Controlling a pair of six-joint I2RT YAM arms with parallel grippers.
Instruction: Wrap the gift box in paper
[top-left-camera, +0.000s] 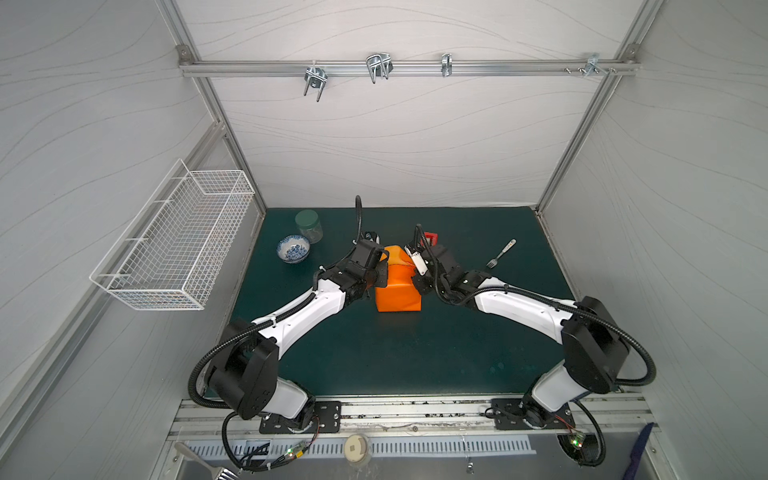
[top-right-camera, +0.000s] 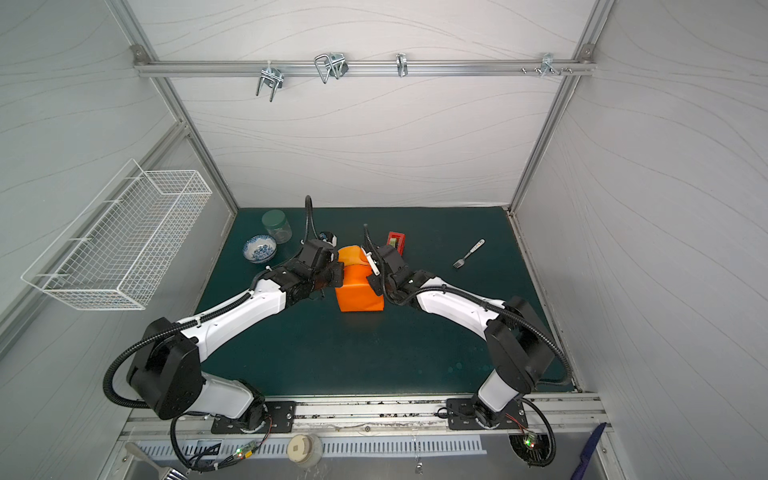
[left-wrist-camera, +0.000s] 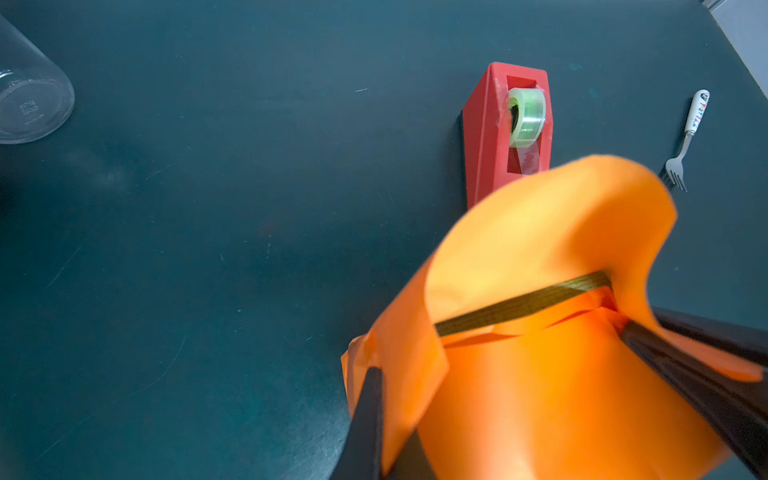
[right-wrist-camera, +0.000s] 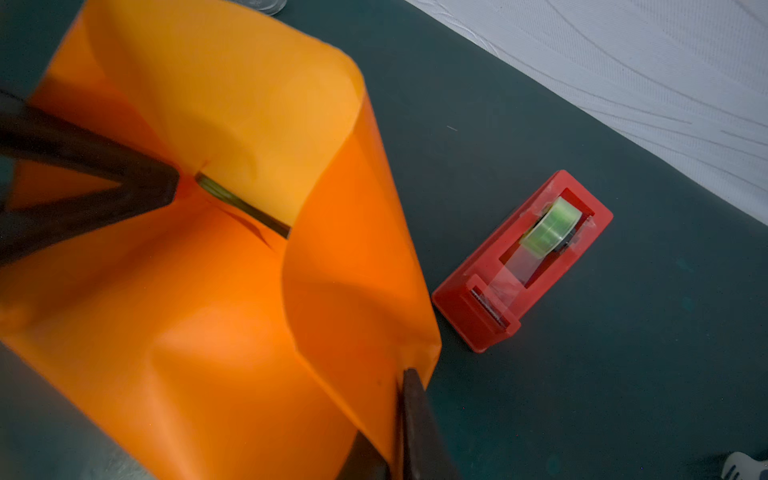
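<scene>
Between left end effector (left-wrist-camera: 384, 415) and right end effector (right-wrist-camera: 395, 415), gift box (left-wrist-camera: 519, 305), each pinching paper (left-wrist-camera: 540, 232).

in both top views the two arms reach from the lower corners toward centre frame, elbows bowed outward. left gripper (left-wrist-camera: 386, 407) and right gripper (right-wrist-camera: 395, 399) each pinch the paper (top-left-camera: 397, 291) tight.

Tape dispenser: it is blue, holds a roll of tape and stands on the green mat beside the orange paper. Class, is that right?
Not quite. The tape dispenser is red, not blue, as the right wrist view shows. It does hold a roll of tape and stand on the green mat beside the orange paper.
</scene>
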